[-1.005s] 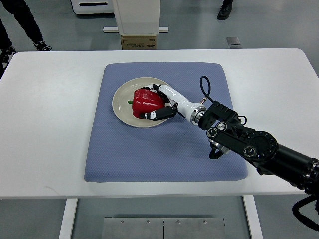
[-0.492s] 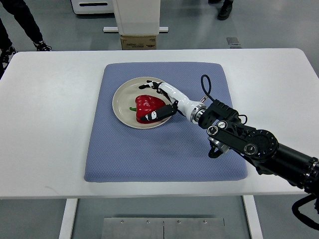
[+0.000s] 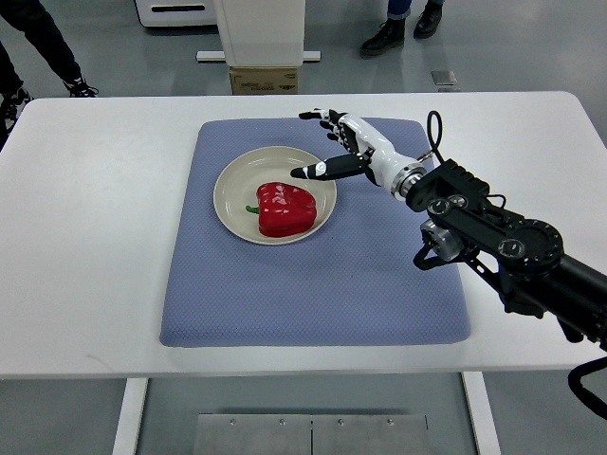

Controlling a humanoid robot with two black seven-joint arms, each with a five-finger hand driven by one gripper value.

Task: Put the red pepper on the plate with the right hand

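Note:
A red pepper (image 3: 285, 209) with a short green stem lies on the cream plate (image 3: 231, 190), slightly below its middle. The plate sits on a blue-grey mat (image 3: 313, 284). My right hand (image 3: 327, 142) hovers above the plate's upper right rim, clear of the pepper, its white and black fingers spread and holding nothing. Its dark arm (image 3: 503, 242) runs off toward the lower right. No left arm shows.
The mat lies on a white table (image 3: 85, 237). Beyond the far edge stand a white pedestal with a cardboard box (image 3: 264, 81) and people's shoes (image 3: 384, 36) on the floor.
My right hand has let go of the pepper and lifted up and to the right, off the plate. The pepper has settled flat on the plate.

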